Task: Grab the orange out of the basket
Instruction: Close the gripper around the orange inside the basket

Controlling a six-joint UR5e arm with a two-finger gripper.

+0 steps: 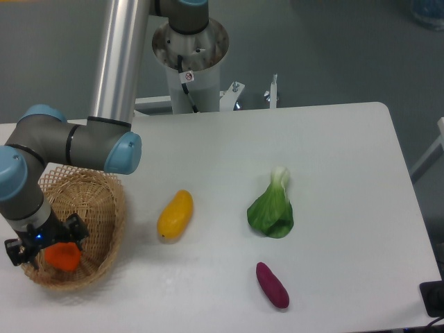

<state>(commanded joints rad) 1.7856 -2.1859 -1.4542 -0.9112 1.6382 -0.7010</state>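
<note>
Orange (62, 257) seen low inside basket (97, 208), at front-left part; basket set at left edge of table (333, 173); gripper (48, 244) reached down into basket, right on top of orange; fingers placed at both sides of orange, open, not closed on it; orange not yet lifted out, judged from how low it sits; reach judged done; left to do: firm hold made sure, orange raised clear of basket rim; other food on table not touched.
</note>
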